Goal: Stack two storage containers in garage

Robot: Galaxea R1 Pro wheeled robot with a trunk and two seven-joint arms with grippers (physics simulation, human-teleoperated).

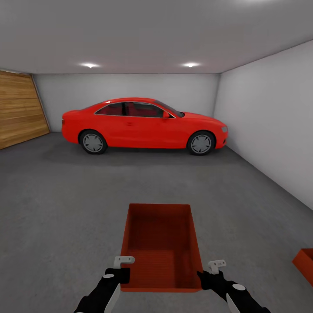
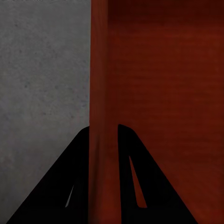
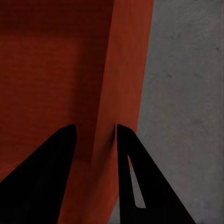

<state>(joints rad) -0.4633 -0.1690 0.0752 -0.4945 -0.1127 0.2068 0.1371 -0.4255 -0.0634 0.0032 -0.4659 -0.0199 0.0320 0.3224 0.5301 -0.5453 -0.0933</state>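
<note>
I am in the garage, over its dark grey concrete floor (image 1: pixel 65 208). One orange-red storage container (image 1: pixel 161 243), open-topped and empty, sits lengthwise right in front of me. My left gripper (image 1: pixel 123 274) is shut on its left wall at the near corner. The left wrist view shows that wall (image 2: pixel 102 84) pinched in the left gripper (image 2: pixel 103 133). My right gripper (image 1: pixel 204 278) is shut on the right wall near the corner, as the wall (image 3: pixel 126 70) in the right gripper (image 3: pixel 95 133) shows. Whether the box touches the floor, I cannot tell. The other storage container (image 1: pixel 305 263) lies on the floor at the right edge.
A red car (image 1: pixel 143 126) is parked crosswise at the back of the garage. A wooden-slat door (image 1: pixel 19 108) fills the left wall and a plain pale wall (image 1: pixel 269 130) runs along the right. Open concrete stretches between me and the car.
</note>
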